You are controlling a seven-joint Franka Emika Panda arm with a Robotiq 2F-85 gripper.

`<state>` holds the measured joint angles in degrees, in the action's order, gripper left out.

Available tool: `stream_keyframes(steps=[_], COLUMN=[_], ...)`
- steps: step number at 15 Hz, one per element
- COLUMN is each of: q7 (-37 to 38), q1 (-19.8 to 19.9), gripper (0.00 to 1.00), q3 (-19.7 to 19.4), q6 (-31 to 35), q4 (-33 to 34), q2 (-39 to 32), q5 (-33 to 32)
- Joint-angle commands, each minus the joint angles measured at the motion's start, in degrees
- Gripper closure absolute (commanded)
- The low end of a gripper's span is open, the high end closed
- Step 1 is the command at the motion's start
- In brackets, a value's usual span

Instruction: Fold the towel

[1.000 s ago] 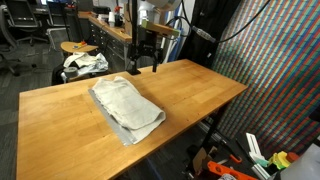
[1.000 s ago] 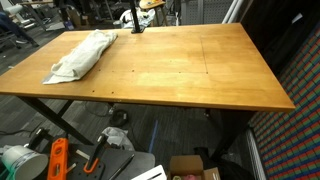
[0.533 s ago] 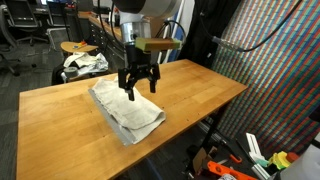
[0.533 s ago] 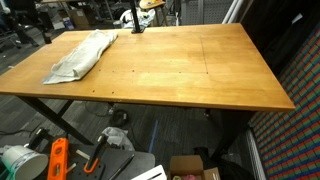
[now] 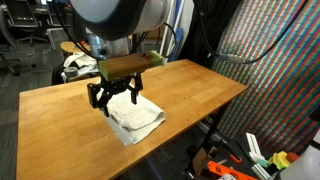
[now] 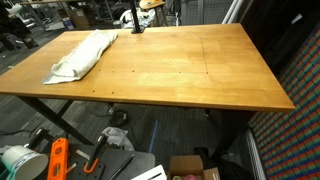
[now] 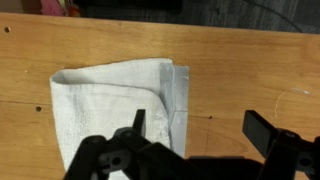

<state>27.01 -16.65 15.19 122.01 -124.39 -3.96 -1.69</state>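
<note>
White-grey cloth fills the left of the wrist view: the towel (image 7: 115, 100) lies flat on the wooden worktop (image 7: 250, 70). It is a wrinkled rectangle, and its right edge shows stacked layers, so it looks folded over at least once already. Right of that edge is a grey strip, then plain wood. The pincer (image 7: 200, 130) hangs above with its jaws spread wide and nothing between them, one finger over the towel's layered edge and the other over wood.

In both exterior views the towel (image 6: 82, 55) sits toward one end of the worktop, and in one of them the pincer (image 5: 113, 102) hovers just over the towel (image 5: 140, 120). The step in hand appears to be the approach for a further fold. Next it probably needs to drop onto an edge or corner, pinch the layers together, and carry them across.
</note>
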Motion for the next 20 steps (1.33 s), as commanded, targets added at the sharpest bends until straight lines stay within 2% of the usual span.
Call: stream_keyframes(steps=[1,3,5,9,10,11,12,13,15,16,17,19,20], q7=[8.72,10.80,10.47,6.40,5.65,4.59,3.27,1.88,-1.74,-3.54,-4.84,-6.53,-6.80], q1=[-1.24,-1.72,-1.92,-1.27,-1.18,-0.98,-0.79,-0.68,-0.32,-0.07,0.08,0.23,0.27], gripper=[0.00,0.00,0.00,0.00,0.05,0.20,0.29,0.30,0.46,0.44,0.20,0.17,0.25], q3=[-0.70,-1.58,-2.49,-3.95,-4.31,-4.58,-4.78,-4.99,-5.03,-4.92,-4.84,-4.82,-4.92], q6=[-0.75,-1.56,-2.24,-6.86,-8.15,-9.50,-11.14,-12.64,-14.84,-15.25,-14.51,-12.83,-10.86], q4=[6.96,10.00,12.83,17.81,18.80,19.41,20.01,20.39,20.15,19.86,19.28,18.37,17.63], q2=[-6.97,-10.44,-13.65,-18.38,-19.26,-19.76,-20.35,-20.76,-21.07,-21.15,-21.23,-21.51,-21.57], q5=[-8.40,-11.02,-10.99,-7.22,-6.70,-5.98,-5.16,-4.58,-2.64,-1.67,-0.75,0.88,1.55])
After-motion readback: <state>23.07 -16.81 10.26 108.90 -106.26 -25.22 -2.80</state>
